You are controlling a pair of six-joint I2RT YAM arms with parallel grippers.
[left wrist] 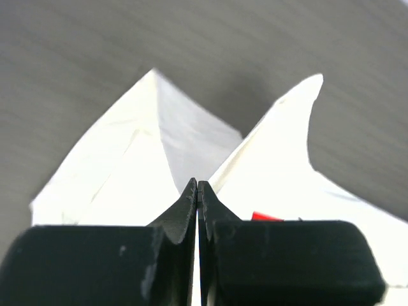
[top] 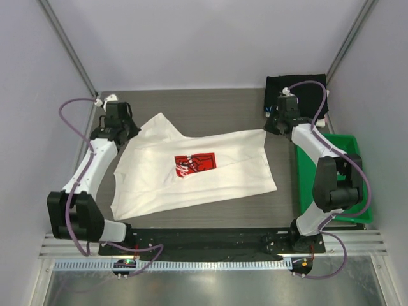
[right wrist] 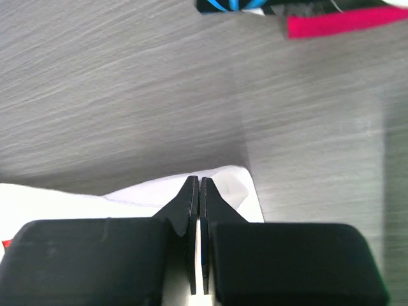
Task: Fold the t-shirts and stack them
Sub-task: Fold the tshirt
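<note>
No word can be read. The white cloth t-shirt carries a red square print with white marks, lying between the left gripper and the right gripper, too small to make out. Just beyond the right gripper, blue-and-white marks on black folded cloth are cut off and illegible.

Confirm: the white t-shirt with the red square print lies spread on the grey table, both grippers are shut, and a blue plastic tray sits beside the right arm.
Wrong colour: the top external view shows the plastic tray beside the right arm is green. The rest holds: white t-shirt with red square print spread on the grey table, left gripper and right gripper shut.
</note>
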